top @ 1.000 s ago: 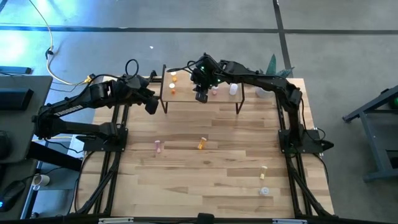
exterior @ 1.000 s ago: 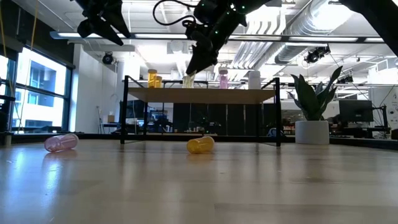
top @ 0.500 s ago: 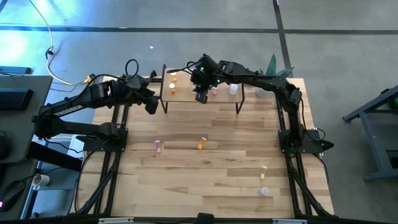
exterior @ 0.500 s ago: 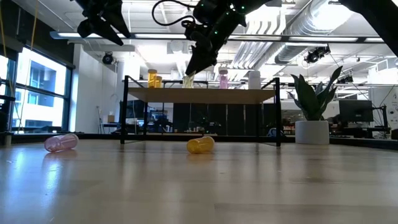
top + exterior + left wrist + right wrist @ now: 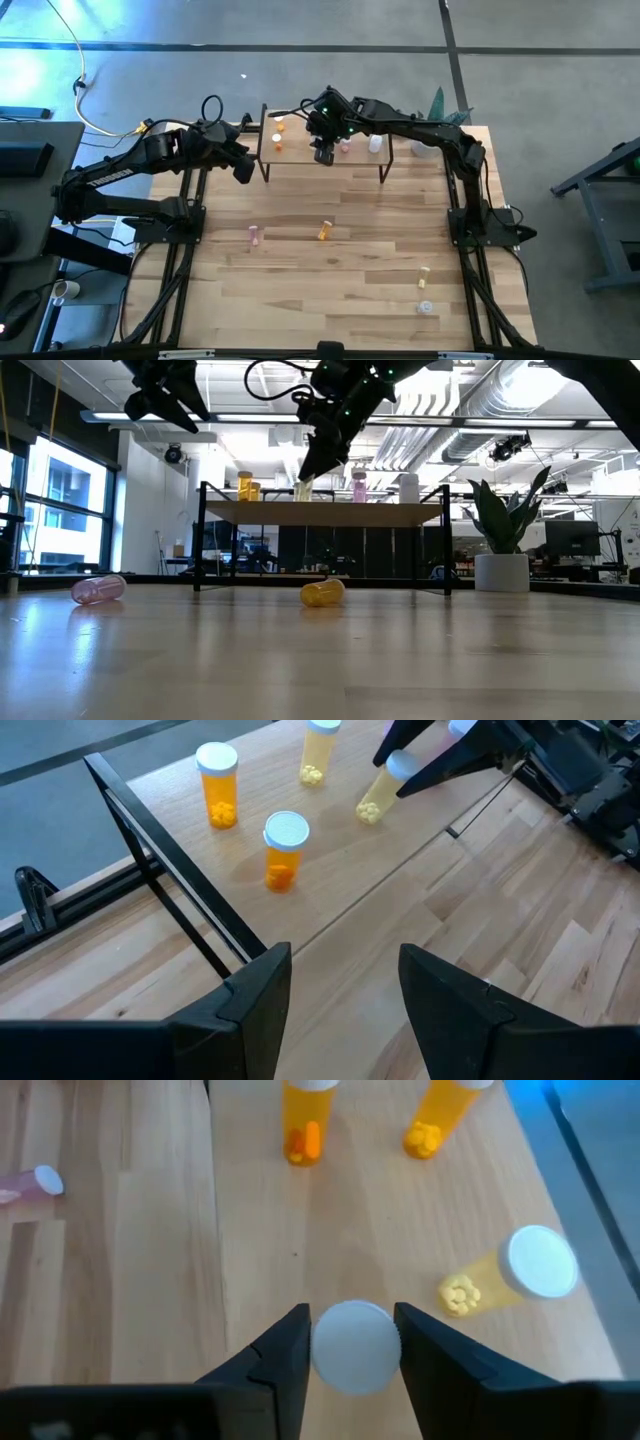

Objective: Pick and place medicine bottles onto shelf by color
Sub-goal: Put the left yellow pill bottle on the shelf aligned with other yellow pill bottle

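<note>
The right gripper [image 5: 350, 1342] has its fingers close around the white cap of a yellow bottle [image 5: 378, 792] standing tilted on the shelf [image 5: 340, 860] beside another yellow bottle [image 5: 505, 1276], while the left gripper [image 5: 340, 982] waits open nearby.

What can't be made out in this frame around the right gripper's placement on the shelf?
- Right gripper: its fingers flank the yellow bottle; contact is unclear in the wrist view.
- That bottle's base: hidden under its cap; low view too small.
- Shelf: partly covered by the arm in the high view.
</note>
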{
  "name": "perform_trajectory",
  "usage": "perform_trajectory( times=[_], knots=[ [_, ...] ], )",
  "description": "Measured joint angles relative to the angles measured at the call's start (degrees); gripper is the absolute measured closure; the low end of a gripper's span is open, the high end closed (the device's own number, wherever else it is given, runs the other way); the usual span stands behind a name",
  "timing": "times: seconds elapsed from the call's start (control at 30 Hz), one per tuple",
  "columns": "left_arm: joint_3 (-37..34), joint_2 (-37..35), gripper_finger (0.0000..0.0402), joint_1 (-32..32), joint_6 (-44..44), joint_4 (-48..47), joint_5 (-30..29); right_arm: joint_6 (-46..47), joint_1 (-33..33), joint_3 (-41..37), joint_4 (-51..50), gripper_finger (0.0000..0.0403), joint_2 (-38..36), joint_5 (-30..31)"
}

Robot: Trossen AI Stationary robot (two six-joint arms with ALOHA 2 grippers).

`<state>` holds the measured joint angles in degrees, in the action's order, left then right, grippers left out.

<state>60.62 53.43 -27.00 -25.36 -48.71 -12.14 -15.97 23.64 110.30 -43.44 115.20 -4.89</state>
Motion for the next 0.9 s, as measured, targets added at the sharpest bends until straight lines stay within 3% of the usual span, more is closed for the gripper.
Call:
perform_trajectory(
  times=[0.9],
  knots=[
    [0.0, 0.0, 0.0225, 0.0, 0.0, 0.0, 0.0, -0.5, 0.0, 0.0, 1.3, 0.0263, 0.0, 0.2]
  ],
)
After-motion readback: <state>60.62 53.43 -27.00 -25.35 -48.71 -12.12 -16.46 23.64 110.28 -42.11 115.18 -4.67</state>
